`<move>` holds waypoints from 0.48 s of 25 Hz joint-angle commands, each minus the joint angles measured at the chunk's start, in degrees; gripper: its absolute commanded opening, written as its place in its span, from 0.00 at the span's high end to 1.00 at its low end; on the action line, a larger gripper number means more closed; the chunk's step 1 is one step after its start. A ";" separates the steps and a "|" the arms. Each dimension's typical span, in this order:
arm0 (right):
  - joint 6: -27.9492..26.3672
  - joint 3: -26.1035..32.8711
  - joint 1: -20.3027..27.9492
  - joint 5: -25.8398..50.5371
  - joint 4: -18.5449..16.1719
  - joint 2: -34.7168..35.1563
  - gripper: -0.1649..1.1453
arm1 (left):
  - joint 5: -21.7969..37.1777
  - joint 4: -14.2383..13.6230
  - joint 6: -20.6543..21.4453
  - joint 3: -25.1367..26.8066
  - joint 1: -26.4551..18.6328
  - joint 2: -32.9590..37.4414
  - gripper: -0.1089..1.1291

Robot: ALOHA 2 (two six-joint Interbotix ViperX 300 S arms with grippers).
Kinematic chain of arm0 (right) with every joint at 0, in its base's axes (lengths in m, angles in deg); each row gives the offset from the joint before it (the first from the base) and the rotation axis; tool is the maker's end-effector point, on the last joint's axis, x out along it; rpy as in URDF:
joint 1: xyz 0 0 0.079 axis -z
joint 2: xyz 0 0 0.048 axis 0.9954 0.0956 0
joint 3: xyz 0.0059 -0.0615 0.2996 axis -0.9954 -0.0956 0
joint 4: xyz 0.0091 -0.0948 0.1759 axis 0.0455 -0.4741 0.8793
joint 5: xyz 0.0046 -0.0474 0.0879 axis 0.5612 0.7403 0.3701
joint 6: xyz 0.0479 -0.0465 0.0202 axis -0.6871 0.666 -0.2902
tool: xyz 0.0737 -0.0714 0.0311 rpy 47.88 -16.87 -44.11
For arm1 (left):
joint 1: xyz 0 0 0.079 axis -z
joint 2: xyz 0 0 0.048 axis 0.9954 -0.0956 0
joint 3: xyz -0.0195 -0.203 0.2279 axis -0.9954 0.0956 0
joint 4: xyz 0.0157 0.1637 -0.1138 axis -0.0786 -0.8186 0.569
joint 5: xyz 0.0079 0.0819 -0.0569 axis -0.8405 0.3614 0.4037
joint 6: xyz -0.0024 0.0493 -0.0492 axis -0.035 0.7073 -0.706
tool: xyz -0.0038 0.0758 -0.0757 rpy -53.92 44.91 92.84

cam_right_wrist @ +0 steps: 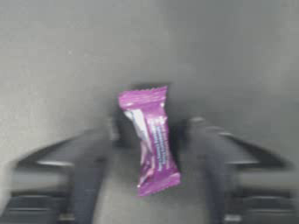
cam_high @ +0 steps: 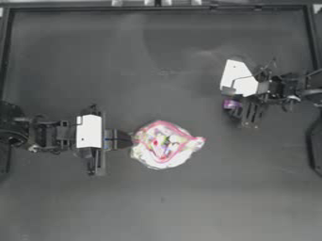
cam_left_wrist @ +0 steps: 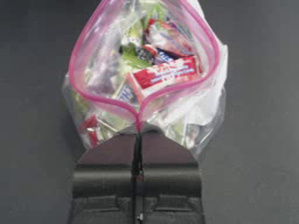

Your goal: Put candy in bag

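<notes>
We see the left gripper [cam_left_wrist: 139, 131] reaching in from the left side of the dark table [cam_high: 75, 66], its two dark jaws pressed together on the pink-red zip rim of the clear plastic zip bag [cam_high: 165, 144]. In the left wrist view the pinch sits at the near end of the bag's [cam_left_wrist: 146, 74] mouth, and just beyond the jaws the zip strip spreads into a wide open loop, with colourful wrapped sweets [cam_left_wrist: 163, 75] showing inside. Well apart from this claw, towards the right side of the table, we find the right gripper [cam_high: 234, 104]. The small candy in a shiny magenta wrapper with white patches [cam_high: 231, 104] sits at its tips. In the right wrist view the candy [cam_right_wrist: 151, 139] stands roughly upright between the two jaws, which are spread with a gap on either side of it; whether it touches either jaw we cannot tell.
</notes>
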 commanded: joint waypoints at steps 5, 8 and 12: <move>4.66 1.41 0.62 1.41 4.48 1.14 0.44 | -0.26 0.00 0.00 -0.97 0.09 1.05 0.88; 6.42 2.02 0.79 2.64 6.06 1.93 0.54 | -0.26 0.00 0.00 -0.97 0.00 1.05 0.88; 6.86 2.20 0.88 2.90 7.03 1.58 0.59 | -0.26 0.00 0.00 -0.97 0.00 1.14 0.88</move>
